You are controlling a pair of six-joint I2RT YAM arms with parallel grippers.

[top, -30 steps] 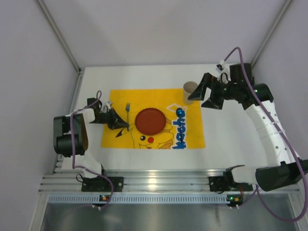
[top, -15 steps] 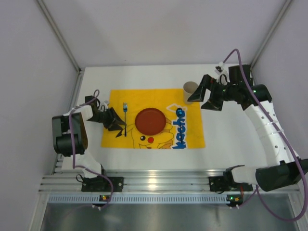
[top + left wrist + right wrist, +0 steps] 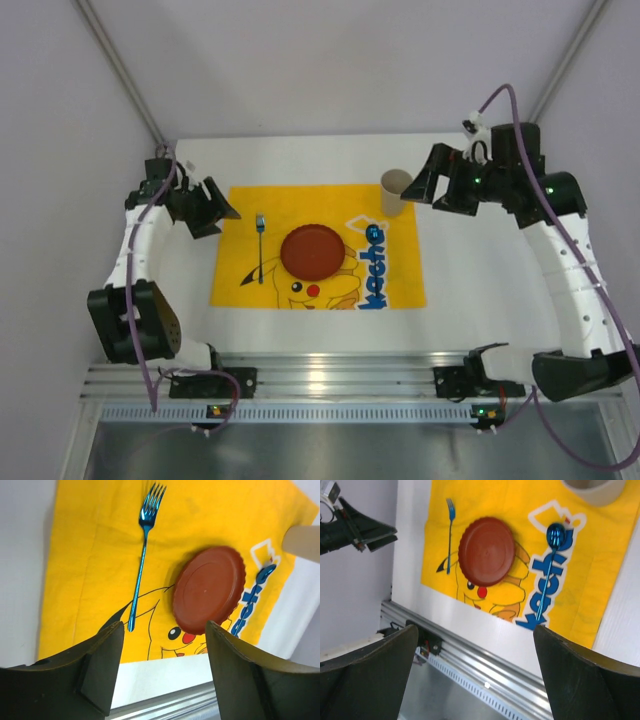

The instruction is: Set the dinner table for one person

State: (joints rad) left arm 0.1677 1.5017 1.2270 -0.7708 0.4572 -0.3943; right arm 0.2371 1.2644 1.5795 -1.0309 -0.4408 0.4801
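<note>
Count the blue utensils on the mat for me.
2. A blue fork lies on the yellow mat left of the red plate; a blue spoon lies right of it, across the lettering. None appears hidden.

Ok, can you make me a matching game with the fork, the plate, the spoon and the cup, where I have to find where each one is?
Things:
1. fork
2. plate
3. spoon
4. cup

Places:
A. in the middle of the yellow mat
B. at the mat's far right corner
C. on the mat, left of the plate
D. on the blue letters, right of the plate

Pairs: 1-C, 2-A, 3-D, 4-B
</note>
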